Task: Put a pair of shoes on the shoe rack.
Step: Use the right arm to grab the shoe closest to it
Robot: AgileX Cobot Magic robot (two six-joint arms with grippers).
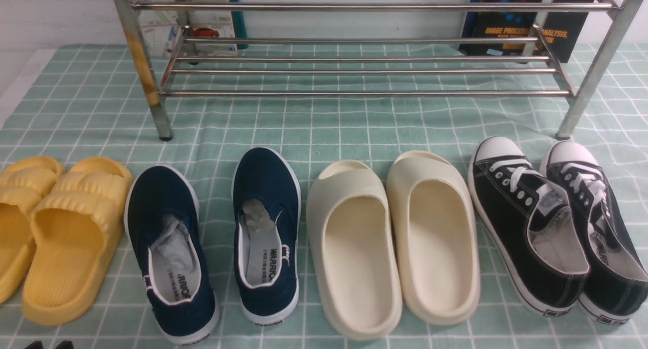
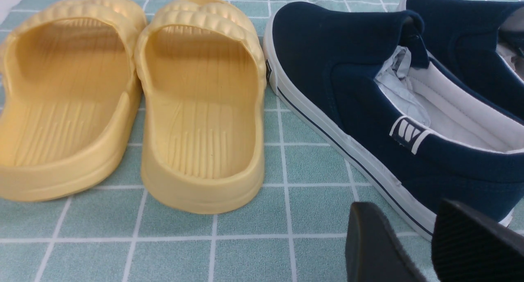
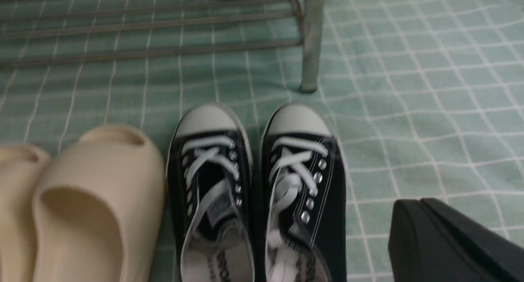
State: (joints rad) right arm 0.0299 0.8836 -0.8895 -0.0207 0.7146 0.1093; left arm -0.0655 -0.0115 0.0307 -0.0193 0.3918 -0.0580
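Right pincer (image 3: 417, 222) is closed, fingers pressed together on nothing, high over the table (image 1: 354, 131) near the pair of shoes (image 1: 511, 227). Those two black sneakers sit touching at the right end of the row, toes toward the one shoe rack (image 1: 364, 92), in front of its right leg, not on it. Two cream slides (image 1: 354, 247), two navy slip-ons (image 1: 162, 207) marked WARRIOR and two yellow slides (image 1: 76, 237) complete the row. Left pincer (image 2: 425, 224), jaws parted and empty, hovers low by a navy heel.
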